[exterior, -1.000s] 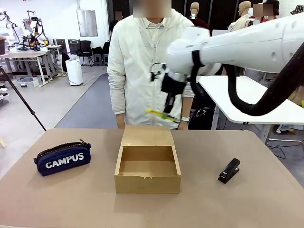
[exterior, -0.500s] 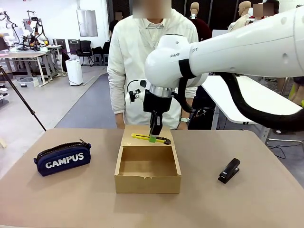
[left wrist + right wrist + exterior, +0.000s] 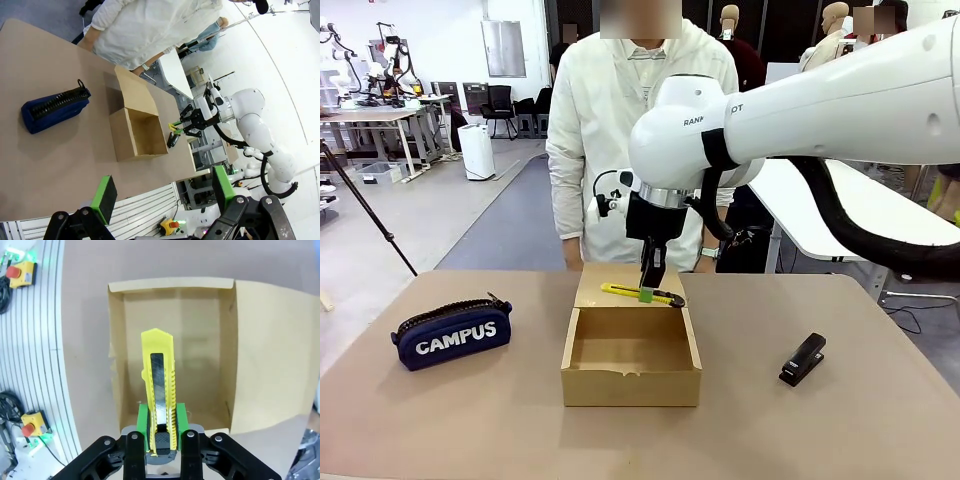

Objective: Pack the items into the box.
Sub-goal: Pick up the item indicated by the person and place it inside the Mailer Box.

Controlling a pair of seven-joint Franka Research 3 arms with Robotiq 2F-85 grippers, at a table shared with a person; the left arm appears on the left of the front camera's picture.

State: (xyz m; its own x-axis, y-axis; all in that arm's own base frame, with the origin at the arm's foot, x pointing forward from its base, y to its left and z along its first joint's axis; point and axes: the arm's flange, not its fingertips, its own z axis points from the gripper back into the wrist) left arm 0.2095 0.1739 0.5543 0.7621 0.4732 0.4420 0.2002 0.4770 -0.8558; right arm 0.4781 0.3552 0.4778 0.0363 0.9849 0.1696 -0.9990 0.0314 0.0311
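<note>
Gripping the knife (image 3: 159,375) by its middle, the right gripper (image 3: 645,291) hangs above the box (image 3: 630,386); lower it level into the hollow below before releasing; the left gripper (image 3: 162,192) gapes empty.

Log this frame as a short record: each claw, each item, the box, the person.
right claw: shut on the utility knife, held level above the far edge of the box
left claw: open, holding nothing, raised off the table
box: open, flap folded back
pouch: on the table, left of the box
stapler: on the table, right of the box
person: standing at the far side
</note>
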